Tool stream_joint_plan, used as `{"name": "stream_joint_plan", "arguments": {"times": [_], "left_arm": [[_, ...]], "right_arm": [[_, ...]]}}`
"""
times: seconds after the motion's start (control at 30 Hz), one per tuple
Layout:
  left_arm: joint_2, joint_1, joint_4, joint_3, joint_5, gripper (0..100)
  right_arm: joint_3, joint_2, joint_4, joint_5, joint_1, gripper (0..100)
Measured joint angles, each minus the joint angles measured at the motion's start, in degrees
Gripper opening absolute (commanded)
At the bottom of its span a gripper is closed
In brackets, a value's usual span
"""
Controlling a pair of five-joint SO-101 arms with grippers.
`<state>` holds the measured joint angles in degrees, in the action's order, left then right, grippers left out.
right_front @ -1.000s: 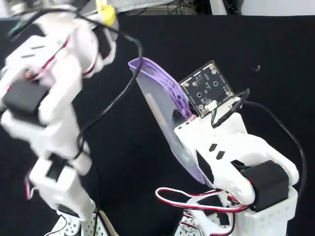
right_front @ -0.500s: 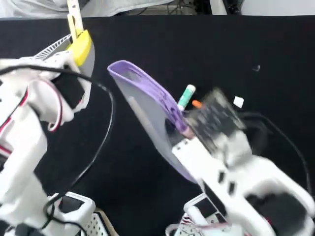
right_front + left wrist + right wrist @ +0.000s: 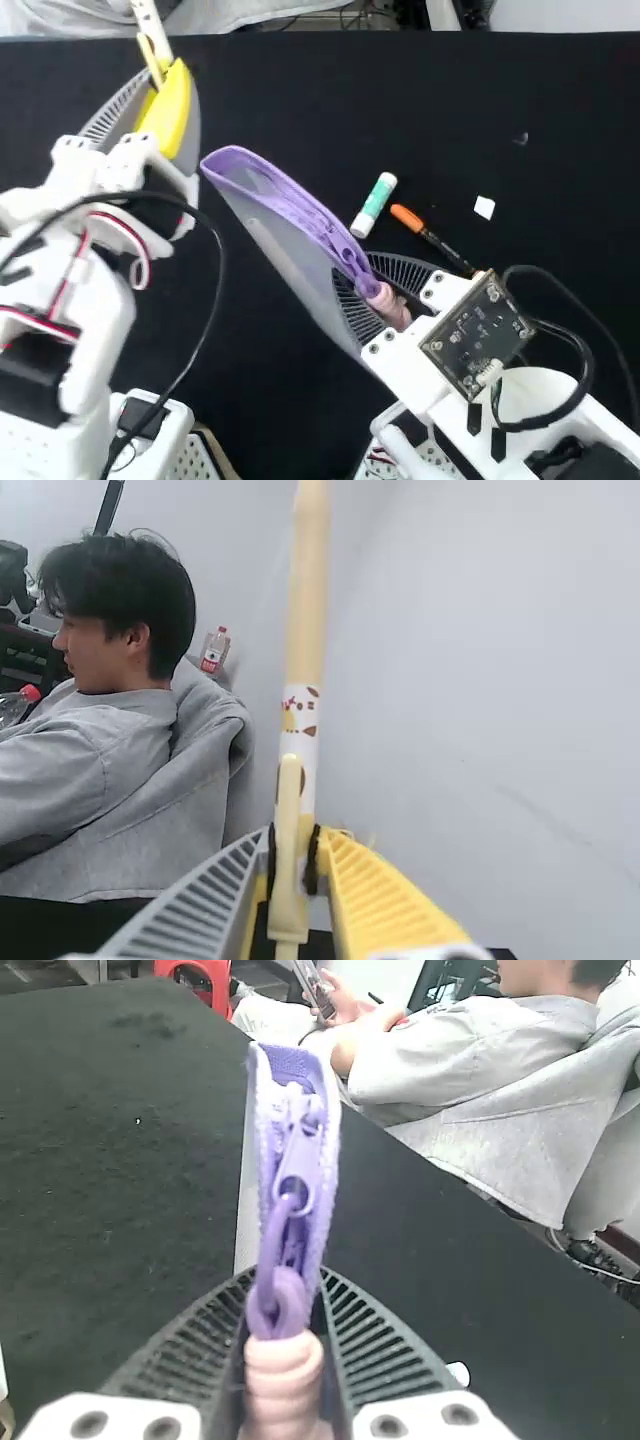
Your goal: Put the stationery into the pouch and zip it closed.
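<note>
Right gripper (image 3: 385, 300) closest in, jaws pinching the purple pouch (image 3: 285, 225) by its zipper pull, with the pouch tilted up off the bench (image 3: 300, 90). Thin hold, so it could slip or twist. What's inside? Can't tell. Beyond it, the glue stick (image 3: 373, 204), pen (image 3: 425, 233) and eraser (image 3: 484, 208) lie loose. Farthest out, the left gripper (image 3: 165, 95) has its jaws clamping a pencil (image 3: 150, 35) upright.

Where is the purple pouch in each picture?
High view: the purple pouch slants across the middle, its near end in the right hand.
Right wrist view: the pouch stands edge-on in the centre, zipper facing you.
Left wrist view: the left hand grips a cream stick instead.
Shared landmark: the black table under the pouch.
</note>
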<state>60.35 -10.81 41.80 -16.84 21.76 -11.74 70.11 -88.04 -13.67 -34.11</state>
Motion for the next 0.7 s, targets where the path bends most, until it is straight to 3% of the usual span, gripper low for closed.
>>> {"name": "stream_joint_plan", "arguments": {"times": [0.13, 0.27, 0.7], "left_arm": [[6.15, 0.00, -10.64, -12.66, 0.70, 3], [10.90, 0.00, -16.00, -19.60, 4.75, 3], [22.51, -7.38, -17.32, -27.25, 7.82, 3]], "right_arm": [[-0.09, 0.00, 0.35, -0.09, 0.00, 1.1], [-0.09, 0.00, 0.35, -0.09, 0.00, 1.1], [-0.26, 0.09, 0.35, -0.09, 0.00, 1.1]]}}
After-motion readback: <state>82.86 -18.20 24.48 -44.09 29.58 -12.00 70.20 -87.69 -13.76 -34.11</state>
